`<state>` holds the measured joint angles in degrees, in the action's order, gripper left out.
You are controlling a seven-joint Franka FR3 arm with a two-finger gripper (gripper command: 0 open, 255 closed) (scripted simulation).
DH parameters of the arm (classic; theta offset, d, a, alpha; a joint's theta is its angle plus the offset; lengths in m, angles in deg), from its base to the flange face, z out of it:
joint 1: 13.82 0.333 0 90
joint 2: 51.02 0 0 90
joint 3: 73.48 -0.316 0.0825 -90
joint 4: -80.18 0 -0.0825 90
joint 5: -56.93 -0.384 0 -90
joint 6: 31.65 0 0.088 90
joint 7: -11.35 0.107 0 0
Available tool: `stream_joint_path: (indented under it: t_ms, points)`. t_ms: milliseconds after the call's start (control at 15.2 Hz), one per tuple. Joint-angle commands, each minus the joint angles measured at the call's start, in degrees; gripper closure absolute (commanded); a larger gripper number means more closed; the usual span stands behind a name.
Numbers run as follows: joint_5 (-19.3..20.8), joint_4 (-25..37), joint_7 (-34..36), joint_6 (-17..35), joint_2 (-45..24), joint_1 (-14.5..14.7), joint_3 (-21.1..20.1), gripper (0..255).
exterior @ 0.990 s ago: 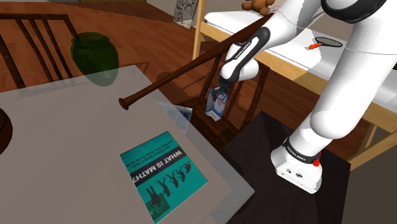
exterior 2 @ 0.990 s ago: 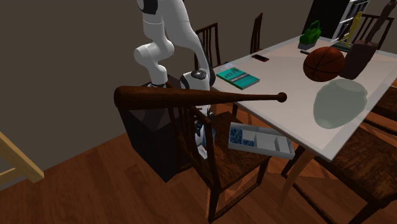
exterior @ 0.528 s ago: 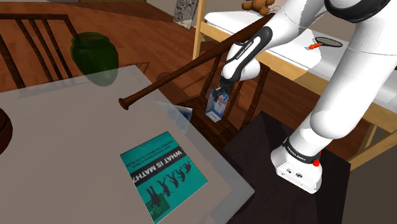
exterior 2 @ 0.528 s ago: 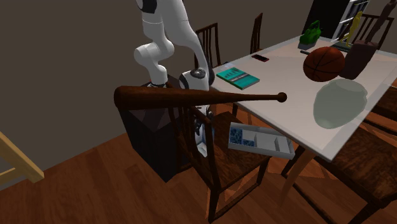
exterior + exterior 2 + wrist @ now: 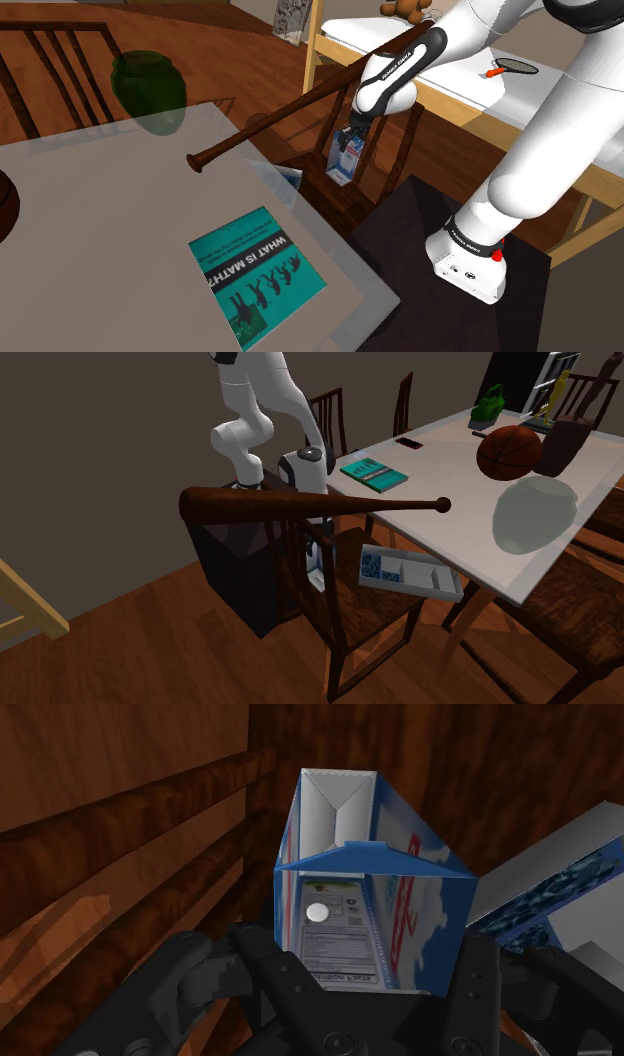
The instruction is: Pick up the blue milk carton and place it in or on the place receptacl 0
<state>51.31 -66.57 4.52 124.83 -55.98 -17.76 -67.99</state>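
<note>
- Front and centre is the milk carton point(image 5: 355, 894), blue and white and upright, sitting squarely between the two black fingers.
- The end effector point(image 5: 352, 134) is clamped on it, one finger pressed to each opposite side. Gripping from above across the body looks like the sensible choice, as it lets the carton hang straight.
- The carton is over the seat of the wooden chair point(image 5: 372, 618), tight in by the back slats. I cannot tell whether its base is clear of the seat or only just touching.
- That explains the steep reach: the arm comes down over the chair back into a narrow pocket, so the wrist points almost straight down.
- Watch the bat point(image 5: 300, 505). The dark wooden club stretches across above the chair with its knob out over the desk point(image 5: 90, 220), and the wrist sits right beside it. I'd say headroom for a lift is short here, and a tall raise risks knocking the bat.
- Just beside the carton on the same seat lies the divided tray point(image 5: 425, 580). It is grey with one blue-patterned compartment and is tucked partly under the desk's edge. I take that to be the receptacle.
- So the grasp looks done and the carry is in hand. My call for the next move is a low lift to clear the tray's wall, then a short slide sideways and down.
- Further out on the desk, the teal book point(image 5: 256, 270) lies well apart from all this and plays no part.
</note>
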Motion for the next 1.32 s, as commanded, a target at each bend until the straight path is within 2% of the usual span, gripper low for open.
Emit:
stream_joint_path:
  t_ms: [0, 858, 1254]
  points:
    - [0.6, 0.0, 0.4, -1.6, 1.6, 0.0, 0.2, 255]
    - [3.5, 1.8, 2.8, -12.5, 10.8, -0.2, 0.4, 255]
    - [3.9, 9.5, 11.3, -15.5, 6.4, 3.5, -4.1, 255]
